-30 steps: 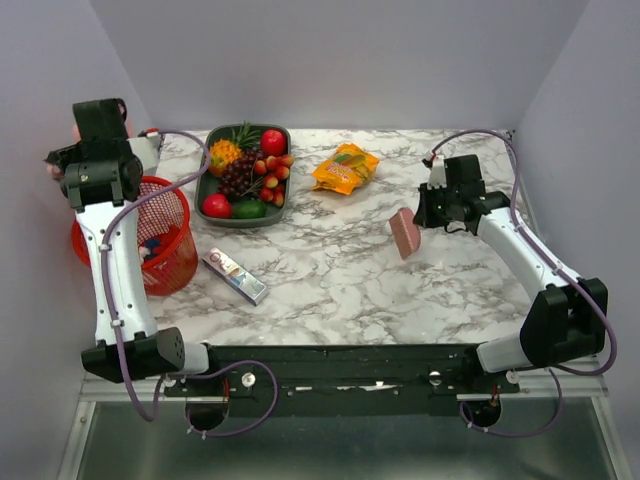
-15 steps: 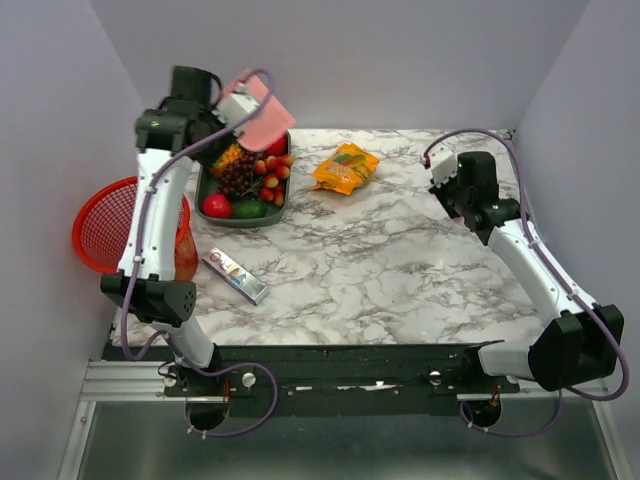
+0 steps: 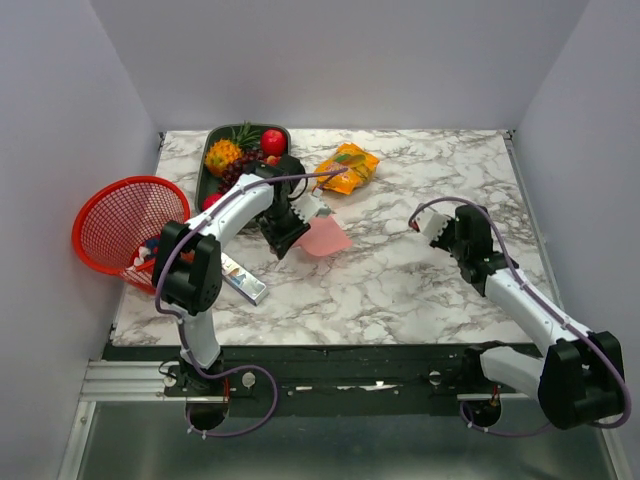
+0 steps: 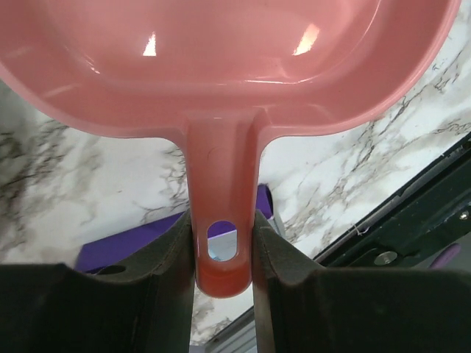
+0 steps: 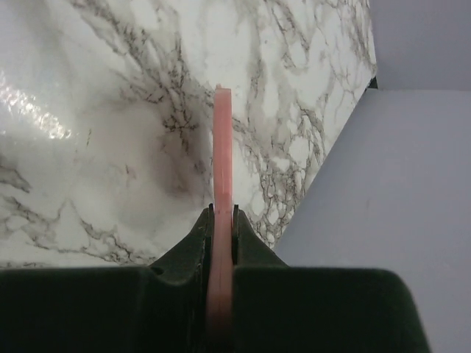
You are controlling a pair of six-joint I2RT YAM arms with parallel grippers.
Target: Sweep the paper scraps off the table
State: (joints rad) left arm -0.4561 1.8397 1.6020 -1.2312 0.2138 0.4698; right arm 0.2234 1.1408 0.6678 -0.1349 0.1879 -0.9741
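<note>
Left pincer (image 4: 223, 229) with pink dustpan (image 3: 326, 239) — down over the table (image 3: 400, 290) now

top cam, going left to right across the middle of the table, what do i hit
red basket → wrapped bar → pink dustpan, held by the left hand → right hand, gripping a thin pink tool

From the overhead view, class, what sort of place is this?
Likely a robot test booth: plain grey walls enclose a marble-pattern table, with left arm and right arm bolted at its edge.
</note>
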